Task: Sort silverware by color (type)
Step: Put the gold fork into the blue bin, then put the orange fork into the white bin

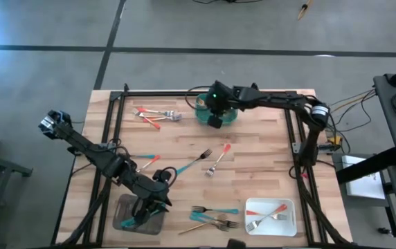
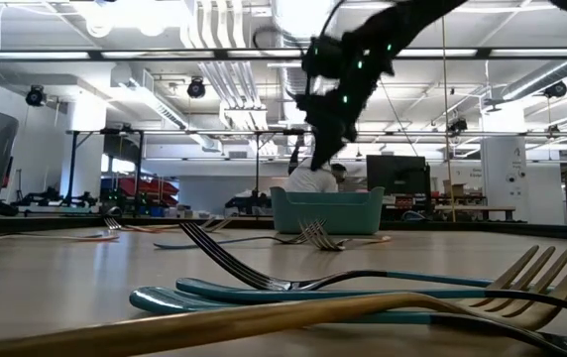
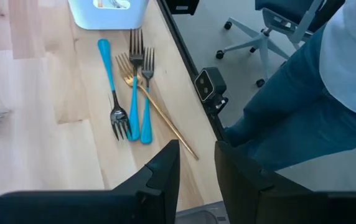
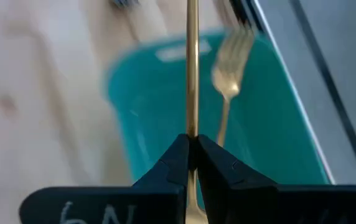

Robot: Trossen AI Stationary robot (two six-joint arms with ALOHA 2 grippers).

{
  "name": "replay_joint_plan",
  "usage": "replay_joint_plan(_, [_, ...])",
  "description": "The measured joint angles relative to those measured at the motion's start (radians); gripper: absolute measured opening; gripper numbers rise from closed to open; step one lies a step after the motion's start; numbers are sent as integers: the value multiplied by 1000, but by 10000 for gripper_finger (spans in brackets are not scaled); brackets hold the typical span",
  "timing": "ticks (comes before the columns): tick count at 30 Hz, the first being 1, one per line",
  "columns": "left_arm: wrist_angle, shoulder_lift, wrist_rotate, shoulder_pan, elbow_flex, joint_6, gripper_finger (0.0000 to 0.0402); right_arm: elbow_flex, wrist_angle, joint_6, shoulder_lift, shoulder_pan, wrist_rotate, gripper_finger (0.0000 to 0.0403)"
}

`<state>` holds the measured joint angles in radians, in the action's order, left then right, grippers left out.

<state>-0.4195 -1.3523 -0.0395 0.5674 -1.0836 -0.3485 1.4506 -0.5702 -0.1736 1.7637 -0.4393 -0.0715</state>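
The right gripper (image 4: 192,163) hangs over the green tray (image 1: 229,114) at the table's far edge, its fingers pinching a gold utensil (image 4: 192,68) upright by the handle; a gold fork (image 4: 229,81) already lies in that tray. The left gripper (image 3: 196,163) sits over the grey tray (image 1: 125,214) at the near left, fingers slightly apart and holding nothing. Teal forks (image 1: 215,209) lie near the white tray (image 1: 253,207).
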Motion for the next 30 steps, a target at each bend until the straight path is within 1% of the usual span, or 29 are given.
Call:
replay_joint_plan(6, [-10, 6, 28, 0, 0, 0, 84, 0, -32, 71, 88, -50, -7, 13])
replay_joint_plan(10, [-10, 7, 33, 0, 0, -7, 84, -1, -38, 84, 101, -65, -8, 21])
replay_joint_plan(17, [-9, 7, 58, 0, 0, -8, 84, 16, -56, 70, 73, -67, -8, 85])
replay_joint_plan(20, [-8, 7, 58, 0, 0, -9, 84, 37, -114, 111, 51, -65, 0, 107])
replay_joint_plan(22, [-7, 7, 58, 0, 0, -12, 84, 59, -192, 154, 38, -64, 68, 115])
replay_joint_plan(26, [-6, 7, 58, 0, 0, -15, 84, 67, -294, 184, 0, -36, 334, 119])
replay_joint_plan(27, [-7, 7, 58, 0, 0, -15, 84, 63, -308, 178, -10, -20, 385, 118])
replay_joint_plan(28, [-7, 7, 58, 0, 0, -15, 84, 59, -327, 161, -17, 0, 423, 117])
replay_joint_plan(30, [-7, 6, 58, 0, 0, -15, 84, 51, -363, 104, -27, 51, 465, 114])
